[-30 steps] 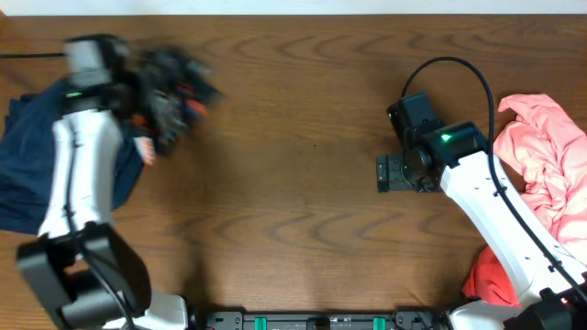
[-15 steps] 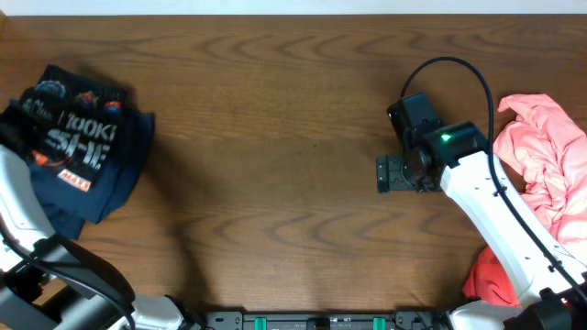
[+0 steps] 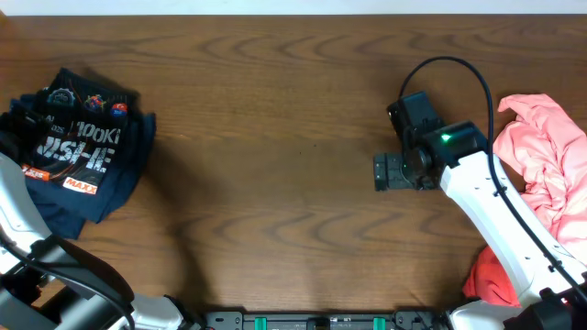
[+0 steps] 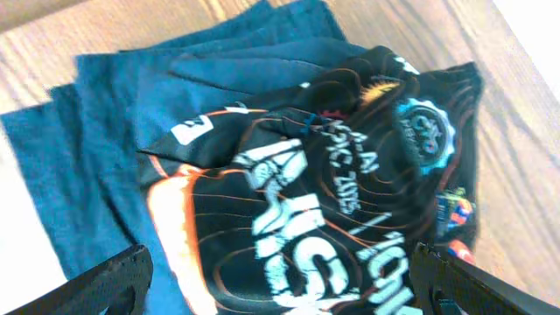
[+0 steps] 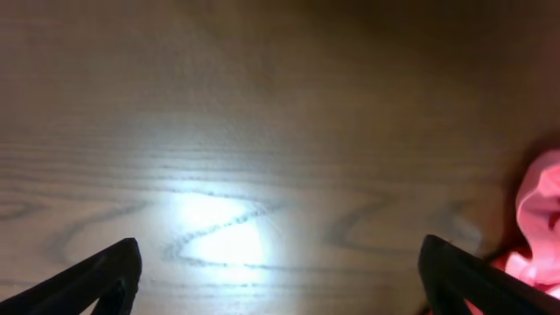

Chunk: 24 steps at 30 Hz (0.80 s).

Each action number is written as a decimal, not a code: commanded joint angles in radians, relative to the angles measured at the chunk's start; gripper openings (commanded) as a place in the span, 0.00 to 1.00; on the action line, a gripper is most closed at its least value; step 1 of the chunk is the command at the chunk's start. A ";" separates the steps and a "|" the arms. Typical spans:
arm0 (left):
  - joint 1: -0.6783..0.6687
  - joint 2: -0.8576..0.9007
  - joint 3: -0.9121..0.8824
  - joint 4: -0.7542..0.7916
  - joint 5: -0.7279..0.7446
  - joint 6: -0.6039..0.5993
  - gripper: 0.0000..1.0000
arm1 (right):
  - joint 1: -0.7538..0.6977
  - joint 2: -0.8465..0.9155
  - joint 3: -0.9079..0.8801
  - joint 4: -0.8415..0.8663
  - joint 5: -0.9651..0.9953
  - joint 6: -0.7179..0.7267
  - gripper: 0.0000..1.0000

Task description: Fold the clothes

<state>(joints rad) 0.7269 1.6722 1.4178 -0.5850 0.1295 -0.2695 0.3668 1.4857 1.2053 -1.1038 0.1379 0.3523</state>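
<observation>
I count three garments on the bench (image 3: 275, 137): one black jersey (image 3: 78, 147), one pair of navy trousers (image 3: 108, 194), one coral-pink garment (image 3: 546, 147), plus two arms, a left arm (image 3: 16, 215) and a right arm (image 3: 500, 215).

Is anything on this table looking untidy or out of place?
Yes. The black jersey lies skewed and wrinkled on the navy garment at the far left; the coral-pink garment is crumpled in a heap at the far right.

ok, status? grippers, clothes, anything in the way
Left gripper open above black jersey. Right gripper open over bare table. Jersey lies on navy garment; pink garment crumpled at right edge.
</observation>
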 commanded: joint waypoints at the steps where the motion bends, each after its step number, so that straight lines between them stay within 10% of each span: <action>1: -0.046 -0.005 -0.003 0.004 0.099 -0.013 0.95 | -0.027 -0.014 0.011 0.062 -0.031 -0.009 0.99; 11: -0.502 0.006 -0.003 -0.086 0.124 0.163 0.96 | -0.163 0.058 0.010 0.348 -0.307 -0.010 0.99; 24: -0.756 0.003 -0.006 -0.737 0.090 0.172 0.98 | -0.343 0.050 0.010 -0.159 -0.269 -0.175 0.99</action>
<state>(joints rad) -0.0311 1.7000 1.4113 -1.2949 0.2344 -0.1127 0.0319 1.5673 1.2072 -1.2304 -0.1284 0.2092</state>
